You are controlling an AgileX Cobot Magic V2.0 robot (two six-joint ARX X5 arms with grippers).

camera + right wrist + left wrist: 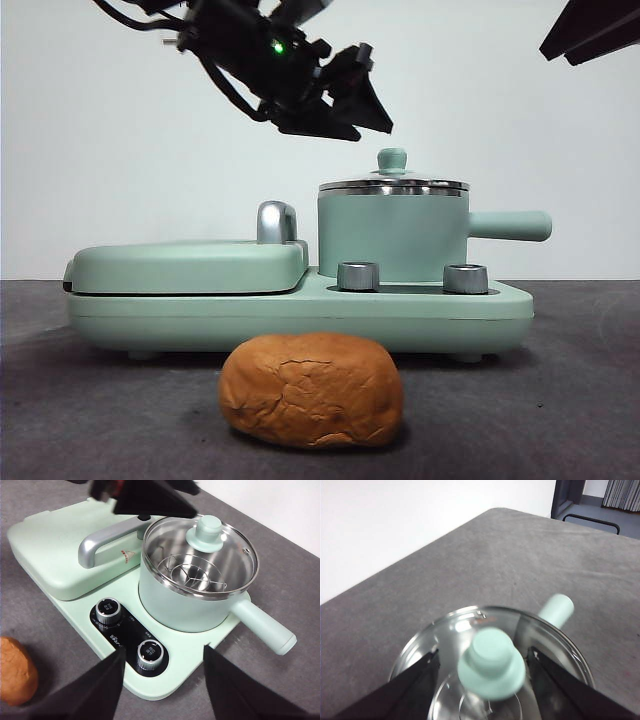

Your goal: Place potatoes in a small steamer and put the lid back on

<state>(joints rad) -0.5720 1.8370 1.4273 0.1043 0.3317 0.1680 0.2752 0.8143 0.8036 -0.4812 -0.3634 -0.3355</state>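
Two black fingers of the left gripper (482,665) are parted above the knob of the lid (392,184), which sits on the small steamer (392,235). Right gripper (162,667) gapes apart too, holding nothing. Potato (312,389) lies on the desk (560,400) before the cooker base (300,310).

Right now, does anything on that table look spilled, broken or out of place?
Nothing stands out. The lid sits level on the small steamer, and the potato lies whole on the table.

black arm (262,55) with looping black cables, a small green light, and tapered matte black jaws.
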